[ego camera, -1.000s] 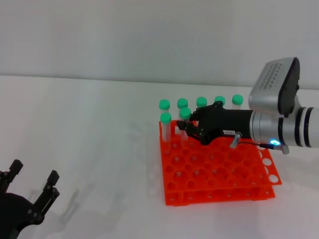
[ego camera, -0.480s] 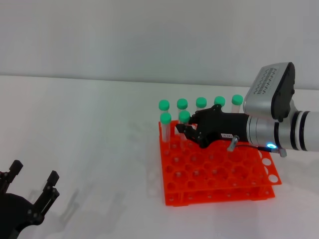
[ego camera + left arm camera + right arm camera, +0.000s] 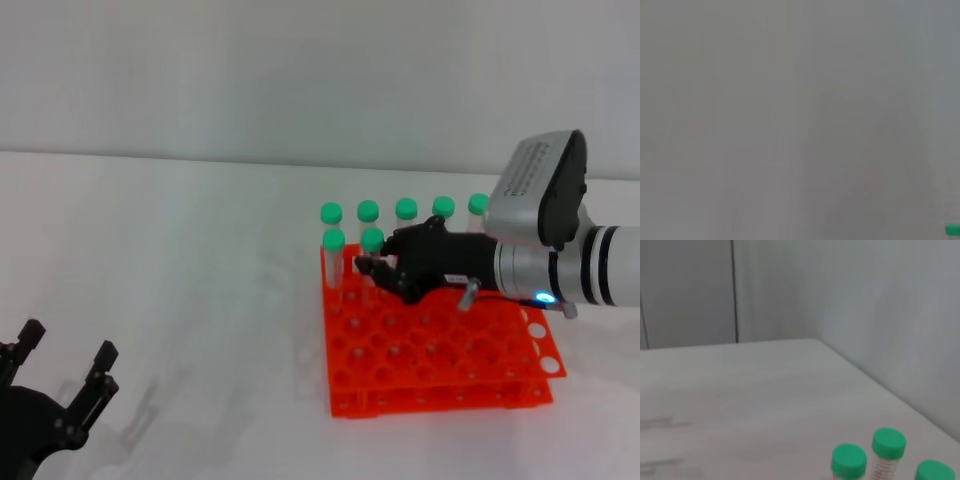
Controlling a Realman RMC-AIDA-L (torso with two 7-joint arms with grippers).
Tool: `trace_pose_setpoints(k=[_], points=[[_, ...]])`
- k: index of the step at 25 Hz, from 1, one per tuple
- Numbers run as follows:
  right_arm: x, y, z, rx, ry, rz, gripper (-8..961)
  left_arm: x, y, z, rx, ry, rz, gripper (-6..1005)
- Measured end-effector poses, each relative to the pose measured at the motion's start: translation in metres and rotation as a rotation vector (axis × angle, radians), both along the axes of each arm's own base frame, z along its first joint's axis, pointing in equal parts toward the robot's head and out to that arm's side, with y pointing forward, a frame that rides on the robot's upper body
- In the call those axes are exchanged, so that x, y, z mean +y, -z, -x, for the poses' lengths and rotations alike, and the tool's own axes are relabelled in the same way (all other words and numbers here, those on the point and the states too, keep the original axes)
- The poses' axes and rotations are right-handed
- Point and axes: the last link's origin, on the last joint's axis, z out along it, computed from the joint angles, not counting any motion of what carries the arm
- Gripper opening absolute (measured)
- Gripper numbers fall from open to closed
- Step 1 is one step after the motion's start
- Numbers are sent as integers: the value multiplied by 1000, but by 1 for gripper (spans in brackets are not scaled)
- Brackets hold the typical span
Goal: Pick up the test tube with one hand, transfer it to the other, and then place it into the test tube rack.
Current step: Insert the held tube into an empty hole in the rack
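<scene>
— White worktop (image 3: 180,250) and a plain grey wall are all we have around us, and the orange rack (image 3: 440,350) sits right of centre. Where is our tube?

— We have the test tube (image 3: 371,262) between the fingers of the right end effector (image 3: 372,270), over the rack's far left corner, in the second row. It stands upright with its green cap on top. Whether its tip is already in a hole we cannot tell.

— How do we finish this step well?

— We judge it best to keep the tube vertical, sink it straight down until the rack carries it, then spread the fingers only a little before backing off to the right.

— What crowds us?

— One capped tube (image 3: 333,255) stands just beside ours on the left, and a row of five more (image 3: 406,210) lines the far edge right behind it. A wide opening or a sideways pull could knock them.

— And our other arm?

— The left end effector (image 3: 60,385) waits at the near left corner, fingers spread and holding nothing, well apart from the rack.
</scene>
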Motion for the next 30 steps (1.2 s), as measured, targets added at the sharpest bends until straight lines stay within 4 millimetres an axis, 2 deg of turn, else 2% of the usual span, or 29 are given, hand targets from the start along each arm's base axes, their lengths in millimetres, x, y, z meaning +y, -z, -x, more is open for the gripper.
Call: trace_pose_setpoints(k=[21, 30], points=[[-5, -1, -1, 18, -4, 36, 313, 1, -1, -1, -8, 5, -2, 806], [-9, -10, -10, 62, 19, 38, 676, 1, -1, -1, -9, 6, -2, 805]])
